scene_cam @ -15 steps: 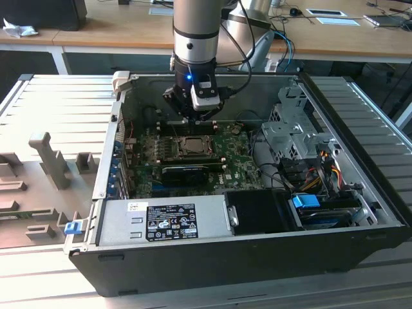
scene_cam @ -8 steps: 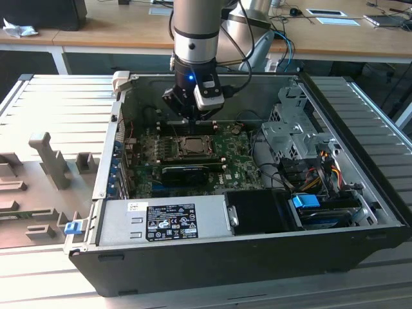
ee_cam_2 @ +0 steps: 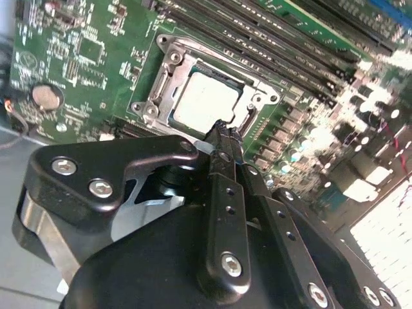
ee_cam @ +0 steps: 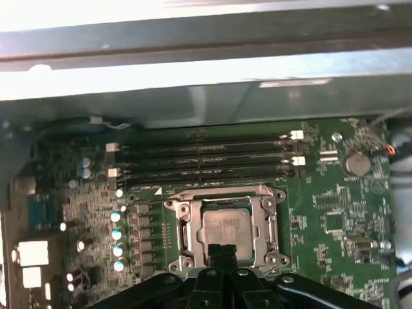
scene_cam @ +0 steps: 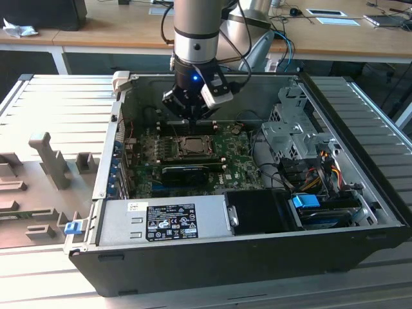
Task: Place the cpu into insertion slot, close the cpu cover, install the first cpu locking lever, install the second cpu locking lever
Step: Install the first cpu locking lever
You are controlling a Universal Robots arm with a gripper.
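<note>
The cpu point(ee_cam: 226, 225) point(ee_cam_2: 206, 103) lies flat in the insertion slot point(scene_cam: 193, 147) point(ee_cam: 172, 205) on the green motherboard, its pale metal face up. The cpu cover point(ee_cam: 187, 222) point(ee_cam_2: 162, 82), a silvery frame, lies down around the chip. My gripper point(scene_cam: 193, 112) point(ee_cam_2: 222, 129) point(ee_cam: 219, 248) hangs just above the socket's edge inside the open computer case. Its two black fingers are pressed together and nothing shows between them. In both wrist views the fingertips overlap the near edge of the chip; whether they touch it I cannot tell.
Long black memory slots point(ee_cam: 206, 161) run beside the socket. A black ribbed block point(scene_cam: 185, 171) sits on the other side. A power supply point(scene_cam: 167, 222), a drive cage point(scene_cam: 290, 135) and cables point(scene_cam: 309, 174) crowd the case. A coin battery point(ee_cam: 355, 163) sits on the board.
</note>
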